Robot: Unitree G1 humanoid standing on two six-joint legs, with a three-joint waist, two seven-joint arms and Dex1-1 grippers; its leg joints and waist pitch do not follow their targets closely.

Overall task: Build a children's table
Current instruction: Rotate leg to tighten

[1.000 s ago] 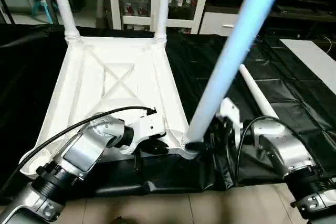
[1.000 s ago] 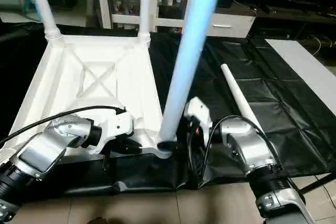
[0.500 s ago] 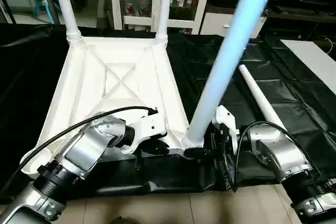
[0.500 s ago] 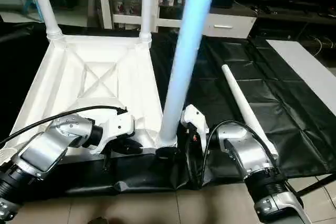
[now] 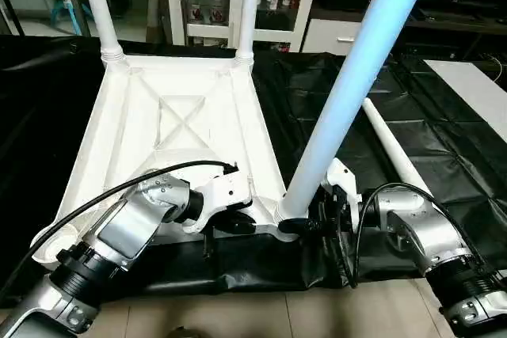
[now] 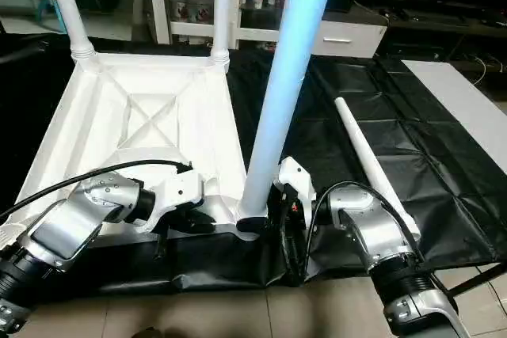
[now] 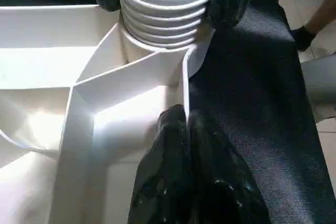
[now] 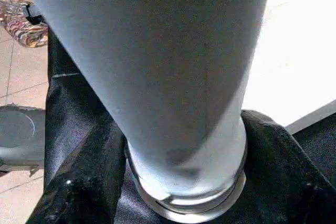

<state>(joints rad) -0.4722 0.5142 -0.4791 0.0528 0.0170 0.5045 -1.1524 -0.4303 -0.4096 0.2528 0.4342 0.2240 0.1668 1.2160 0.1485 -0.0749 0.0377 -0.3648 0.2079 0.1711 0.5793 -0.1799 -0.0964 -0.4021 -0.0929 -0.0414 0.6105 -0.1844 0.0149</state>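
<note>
Left eye view: right claw around leg

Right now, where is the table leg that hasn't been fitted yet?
The loose leg lies flat on the black cloth to the robot's right of the upturned table top, just beyond the right gripper.

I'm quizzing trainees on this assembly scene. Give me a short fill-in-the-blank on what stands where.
1. The tabletop lies with its ribbed underside facing ____.
2. ____ legs stand in its sockets.
3. One loose leg lies on the ____ cloth.
4. The left gripper is ____ on the tabletop's rim.

Missing: up; three; black; shut
</note>
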